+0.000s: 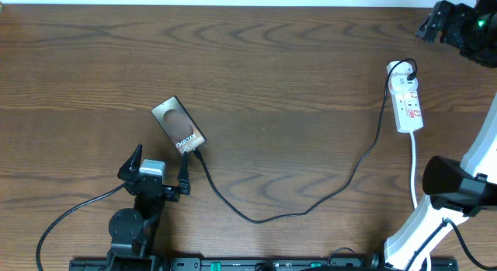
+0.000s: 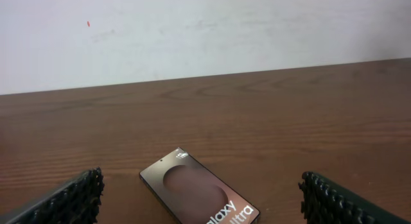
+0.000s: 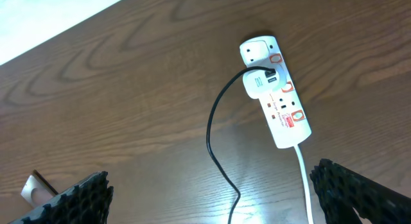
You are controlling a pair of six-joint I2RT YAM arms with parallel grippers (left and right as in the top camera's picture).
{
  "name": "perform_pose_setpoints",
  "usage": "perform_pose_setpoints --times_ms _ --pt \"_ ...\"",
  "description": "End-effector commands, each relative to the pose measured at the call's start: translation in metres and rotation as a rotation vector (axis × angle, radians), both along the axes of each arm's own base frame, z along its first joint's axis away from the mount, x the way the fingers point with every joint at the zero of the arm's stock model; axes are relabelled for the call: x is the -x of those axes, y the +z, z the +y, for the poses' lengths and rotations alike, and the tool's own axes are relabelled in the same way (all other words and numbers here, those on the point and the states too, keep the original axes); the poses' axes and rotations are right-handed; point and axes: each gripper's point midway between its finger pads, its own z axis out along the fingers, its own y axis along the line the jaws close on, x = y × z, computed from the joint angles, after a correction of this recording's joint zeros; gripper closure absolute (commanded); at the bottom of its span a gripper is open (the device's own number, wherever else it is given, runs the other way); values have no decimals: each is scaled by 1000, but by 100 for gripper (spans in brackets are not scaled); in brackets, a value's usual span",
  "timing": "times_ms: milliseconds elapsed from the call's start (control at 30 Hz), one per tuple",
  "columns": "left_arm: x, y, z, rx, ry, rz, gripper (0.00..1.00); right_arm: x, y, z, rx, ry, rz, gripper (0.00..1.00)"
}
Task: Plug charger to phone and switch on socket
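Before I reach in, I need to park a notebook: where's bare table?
The widest bare patch lies between the phone and the socket, beyond the loop of the charger. The far left corner, behind the phone, is bare too. Crowded: the phone's near end, with the left gripper close by.

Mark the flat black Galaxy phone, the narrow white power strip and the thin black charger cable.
flat black Galaxy phone (image 1: pixel 179 126): overhead view, middle of its screen.
narrow white power strip (image 3: pixel 286 108): right wrist view, body near the red markings.
thin black charger cable (image 3: pixel 207 135): right wrist view, bend beside the strip.
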Motion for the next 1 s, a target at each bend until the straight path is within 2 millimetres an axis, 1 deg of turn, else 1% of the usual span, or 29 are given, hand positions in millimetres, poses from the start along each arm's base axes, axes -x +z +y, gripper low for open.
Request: perform_pose_setpoints --times_ms 0,133,333,433,500,567,667,867,967 --pt "2 -13 -1 -21 -7 40 4 1 2 -1 -6 -13 -3 1" --pt "2 -13 -1 -21 -7 40 4 1 2 0 -4 -10 -3 1" --pt "2 -13 -1 -21 -7 40 4 -5 9 3 9 0 -59 1" --pt "2 -13 -1 -21 -7 40 4 -12 15 11 25 20 -138 1" --pt "2 -13 -1 -21 -7 40 4 -12 13 20 36 40 -188 1" --pt "2 -13 -1 -21 -7 40 4 -7 6 27 43 55 -225 1" --pt "2 -13 -1 -21 -7 40 4 7 -8 35 52 67 -279 1" --pt "2 -13 -1 -21 -7 40 4 34 -41 40 91 76 -418 1" --pt "2 -13 -1 -21 -7 40 4 52 -57 46 109 81 -510 1"
